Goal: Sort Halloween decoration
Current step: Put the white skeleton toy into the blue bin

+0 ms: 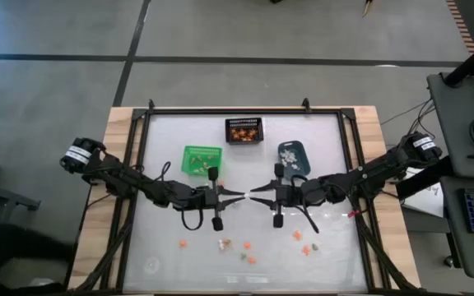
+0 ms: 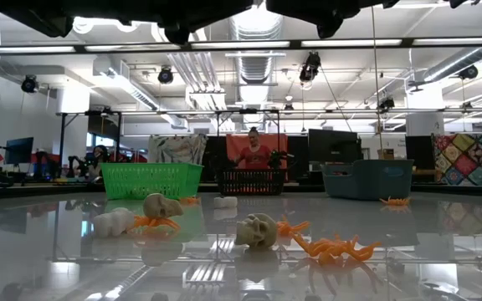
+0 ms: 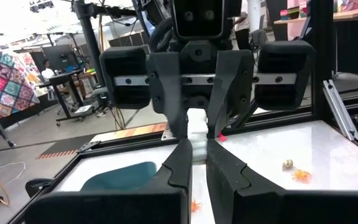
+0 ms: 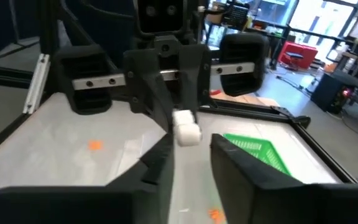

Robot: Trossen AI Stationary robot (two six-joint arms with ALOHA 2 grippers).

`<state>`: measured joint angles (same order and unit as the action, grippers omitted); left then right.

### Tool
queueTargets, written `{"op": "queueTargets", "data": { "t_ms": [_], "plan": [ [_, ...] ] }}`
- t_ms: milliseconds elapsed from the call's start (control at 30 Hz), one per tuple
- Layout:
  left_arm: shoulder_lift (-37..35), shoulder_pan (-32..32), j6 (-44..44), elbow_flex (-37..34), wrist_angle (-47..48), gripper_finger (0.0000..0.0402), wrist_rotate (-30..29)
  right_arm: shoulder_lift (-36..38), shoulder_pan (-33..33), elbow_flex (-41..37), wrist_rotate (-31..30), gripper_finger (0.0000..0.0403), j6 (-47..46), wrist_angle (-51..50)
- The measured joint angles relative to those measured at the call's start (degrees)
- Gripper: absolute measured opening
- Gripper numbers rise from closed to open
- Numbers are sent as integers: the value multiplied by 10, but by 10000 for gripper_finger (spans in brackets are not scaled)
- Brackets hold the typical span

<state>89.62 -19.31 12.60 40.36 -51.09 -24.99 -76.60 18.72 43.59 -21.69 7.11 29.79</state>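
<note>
A small white trinket [image 4: 186, 132] hangs in the air between my two grippers, over the middle of the table [image 1: 171, 263]. My left gripper [image 1: 239, 196] is clenched on it. My right gripper [image 1: 253, 195] faces it with fingers apart, so I think I'm passing it across. Other trinkets [image 1: 245, 247] lie near the front edge.

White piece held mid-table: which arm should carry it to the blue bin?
Right, probably. The blue bin, already holding white pieces, sits on the right arm's side. The left fingers are shut on the white piece; the right fingers stand open around it.
</note>
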Motion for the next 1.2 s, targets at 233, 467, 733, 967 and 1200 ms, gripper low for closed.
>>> {"op": "queueTargets", "data": {
  "t_ms": [233,467,733,967,1200],
  "plan": [
    [0,0,0,0,6,6,0,15,0,0,-14,161,-6,-23],
    [0,8,0,3,5,5,0,11,-12,0,-4,159,-12,-19],
    [0,12,0,5,6,5,0,7,-15,0,1,148,-4,-13],
    [0,14,-2,5,6,5,0,-1,-17,15,11,143,9,-12],
    [0,14,-2,5,6,5,0,-2,-19,17,12,108,10,-26]
  ]
}}
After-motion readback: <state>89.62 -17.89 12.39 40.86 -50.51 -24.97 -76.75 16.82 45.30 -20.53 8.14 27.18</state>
